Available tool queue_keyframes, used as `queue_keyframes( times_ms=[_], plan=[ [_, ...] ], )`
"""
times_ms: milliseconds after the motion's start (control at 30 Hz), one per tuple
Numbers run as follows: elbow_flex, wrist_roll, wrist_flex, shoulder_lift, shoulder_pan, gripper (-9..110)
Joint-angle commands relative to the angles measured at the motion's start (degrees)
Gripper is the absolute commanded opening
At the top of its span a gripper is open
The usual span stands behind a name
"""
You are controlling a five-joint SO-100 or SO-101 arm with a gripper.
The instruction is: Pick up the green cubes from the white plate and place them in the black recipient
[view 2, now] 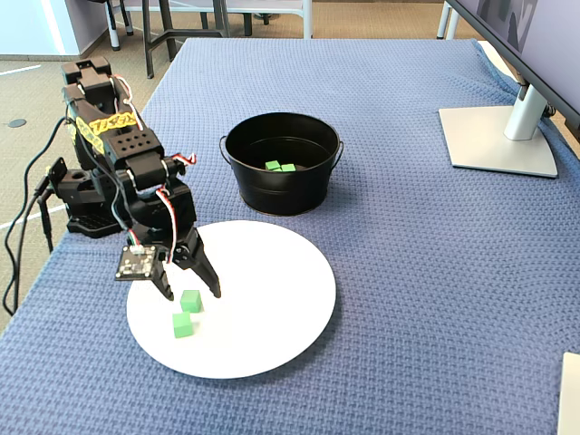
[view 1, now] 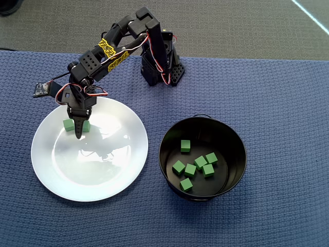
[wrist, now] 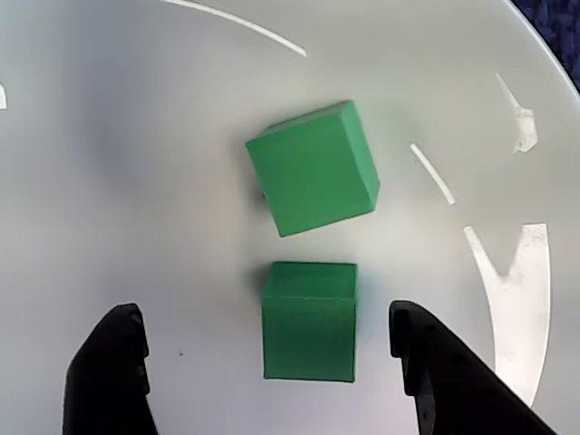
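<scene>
Now gripper point(wrist: 272, 362) fingers apart astride 1 green cube point(wrist: 309, 319); 2nd cube point(wrist: 313, 169) just beyond, white plate point(wrist: 109, 136).

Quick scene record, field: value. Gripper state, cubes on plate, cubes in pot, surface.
gripper: gripper open, low over the white plate, jaws either side of a cube
cube between jaws: near green cube, not yet gripped
second cube: far green cube, just beyond it, rotated, a small gap between them
cubes on plate: two
cubes in pot: seven visible in the black pot, overhead view
surface: blue woven cloth
</scene>
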Motion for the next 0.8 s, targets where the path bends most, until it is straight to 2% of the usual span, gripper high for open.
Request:
queue_keyframes(
  times_ms=[0,600,633,667,700,767],
  plan=[
    [0.26,-1.32,-1.76,0.44,0.35,27],
    [6.86,-2.55,-8.61,1.41,0.18,23],
    [6.94,-2.64,-8.79,1.41,0.18,19],
    [6.94,-1.85,-9.14,1.41,0.18,6],
    [6.86,-1.05,-9.58,1.49,0.26,0],
    [7.03,-1.58,-10.02,1.49,0.26,0]
  ],
)
